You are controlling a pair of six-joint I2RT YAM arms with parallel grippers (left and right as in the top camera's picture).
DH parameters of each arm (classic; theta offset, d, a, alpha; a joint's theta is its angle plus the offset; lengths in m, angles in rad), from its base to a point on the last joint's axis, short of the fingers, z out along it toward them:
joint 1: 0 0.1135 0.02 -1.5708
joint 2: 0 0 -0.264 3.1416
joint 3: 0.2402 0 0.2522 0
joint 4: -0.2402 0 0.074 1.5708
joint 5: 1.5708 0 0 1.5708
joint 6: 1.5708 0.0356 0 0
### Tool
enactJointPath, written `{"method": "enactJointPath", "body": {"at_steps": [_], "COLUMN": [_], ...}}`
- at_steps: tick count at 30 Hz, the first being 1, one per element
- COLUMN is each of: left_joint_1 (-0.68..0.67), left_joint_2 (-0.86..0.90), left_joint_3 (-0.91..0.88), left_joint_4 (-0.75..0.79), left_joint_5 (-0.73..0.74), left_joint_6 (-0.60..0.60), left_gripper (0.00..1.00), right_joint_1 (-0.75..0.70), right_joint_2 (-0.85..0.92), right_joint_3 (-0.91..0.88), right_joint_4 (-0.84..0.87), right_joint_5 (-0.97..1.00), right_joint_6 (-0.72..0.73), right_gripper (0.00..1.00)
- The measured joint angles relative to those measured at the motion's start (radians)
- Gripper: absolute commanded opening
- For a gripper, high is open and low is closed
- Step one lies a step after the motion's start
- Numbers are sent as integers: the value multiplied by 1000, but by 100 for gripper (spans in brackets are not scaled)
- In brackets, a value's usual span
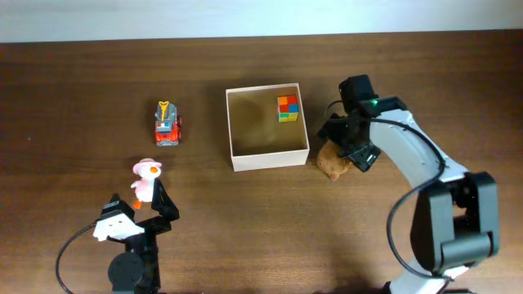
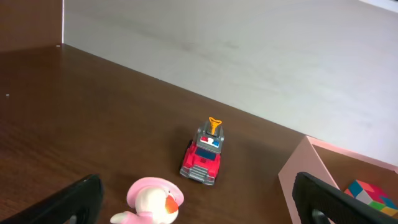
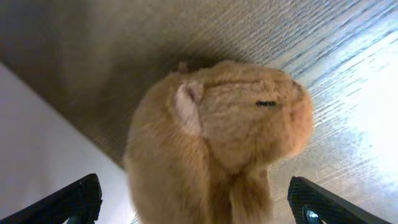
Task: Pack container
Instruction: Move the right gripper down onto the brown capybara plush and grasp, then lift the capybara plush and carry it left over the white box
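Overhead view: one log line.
right claw open over brown plush animal | left claw open by pink toy duck | multicoloured cube in white-walled square box

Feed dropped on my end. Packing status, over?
Both open, nothing held: left fingers near pink duck, right fingers over brown plush. Container holds one coloured cube. Toy truck, duck, plush outside it; nothing blocking its open top.

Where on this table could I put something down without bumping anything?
Bare table lies in front of the container, mid-table, and far left beyond the fire truck. Inside the container, all but the cube corner is free. Crowded: right of the container, where the open right claw hangs over the plush.
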Motion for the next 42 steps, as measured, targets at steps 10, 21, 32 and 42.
{"method": "enactJointPath", "body": {"at_steps": [10,21,32,42], "left_joint_1": [0,0,0,0], "left_joint_2": [0,0,0,0], "left_joint_3": [0,0,0,0], "left_joint_4": [0,0,0,0], "left_joint_5": [0,0,0,0], "left_joint_6": [0,0,0,0], "left_gripper": [99,99,99,99], "right_joint_1": [0,-51,-63,35], "right_joint_2": [53,55,56,56], "right_joint_3": [0,95,447,568], "right_joint_4": [8,-73,-183,-182], "right_joint_5": [-1,-13,2,-115], "right_joint_6": [-88,-252,-490,-674], "right_gripper": [64,54,52,53]}}
